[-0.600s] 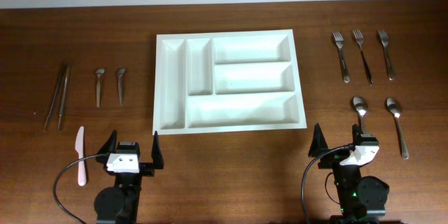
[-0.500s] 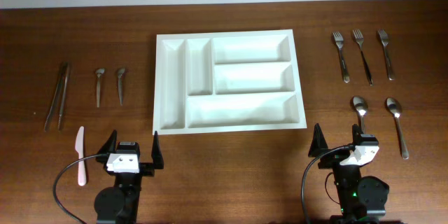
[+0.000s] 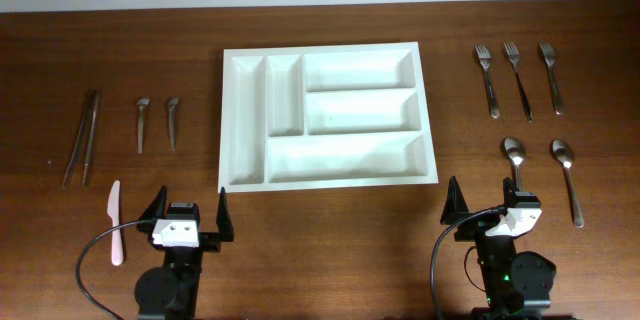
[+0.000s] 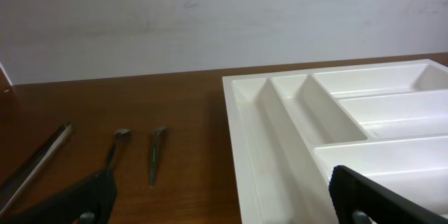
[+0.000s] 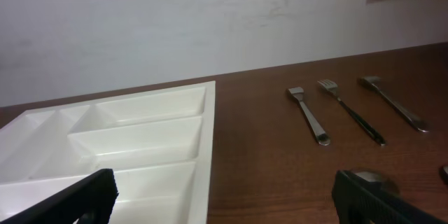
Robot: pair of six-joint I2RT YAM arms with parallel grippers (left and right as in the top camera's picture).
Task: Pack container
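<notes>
Close to the robot's side of the table [image 3: 330, 250], the left gripper [image 3: 191, 196] and the right gripper [image 3: 482, 188] sit low. Each one has its two fingers spread wide apart with nothing between them. That looks like a ready pose, so either one can go and pick something up. Just beside the left gripper lies a pink knife [image 3: 115, 222], and near the right gripper lie two big spoons [image 3: 565, 175]. A bit farther out, in the middle between the two arms, sits the container [image 3: 266, 110] (a white tray with five spaces, all bare). It is ahead of both grippers and apart from them, likely put there so each arm can reach it. Out to the left are two small spoons [image 3: 141, 123] and a pair of tongs [image 3: 82, 135]. Farthest away on the right are three forks [image 3: 518, 80] in a row. Each kind lies with its own kind, which should make the sorting easy.
</notes>
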